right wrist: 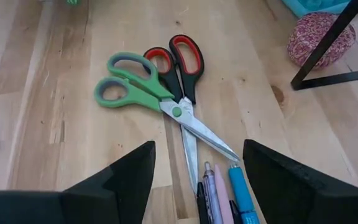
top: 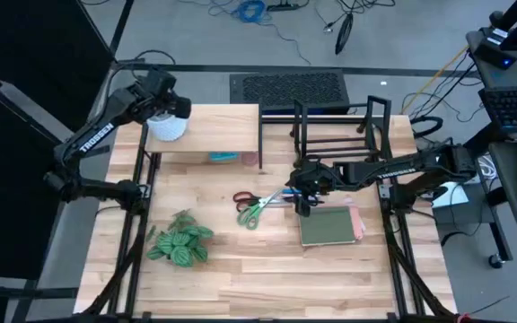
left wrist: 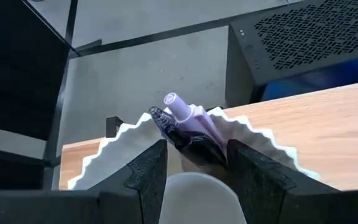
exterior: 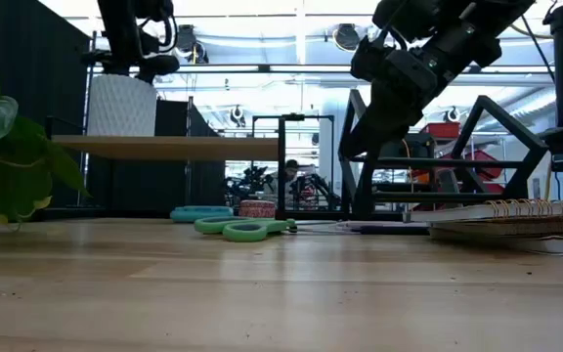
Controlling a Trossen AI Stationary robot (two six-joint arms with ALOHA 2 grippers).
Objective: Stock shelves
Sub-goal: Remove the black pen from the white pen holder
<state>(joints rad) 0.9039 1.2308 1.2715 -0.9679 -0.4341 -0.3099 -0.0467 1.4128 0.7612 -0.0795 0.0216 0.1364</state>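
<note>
Green-handled steel scissors (right wrist: pixel 143 93) crossing red-and-black-handled scissors (right wrist: pixel 179 59) at frame centre, coloured pens (right wrist: pixel 222 196) lower centre, open dark fingers (right wrist: pixel 126 171) flanking

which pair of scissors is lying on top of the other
The green-handled scissors lie on top: their steel blades cross over the red-and-black-handled scissors, whose blades run beneath. Both rest on the wooden table.

Pale wood table (top: pixel 267 269) with scissors (top: pixel 254 208), notebook (top: pixel 328 225), plant (top: pixel 179 240), two shelves.

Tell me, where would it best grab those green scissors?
Probably from straight above, pinching across the green scissors near the pivot screw, where they are narrowest. They lie flat, crossed with the red scissors, so the right end effector, hovering open, should avoid the overlapping blades.
</note>
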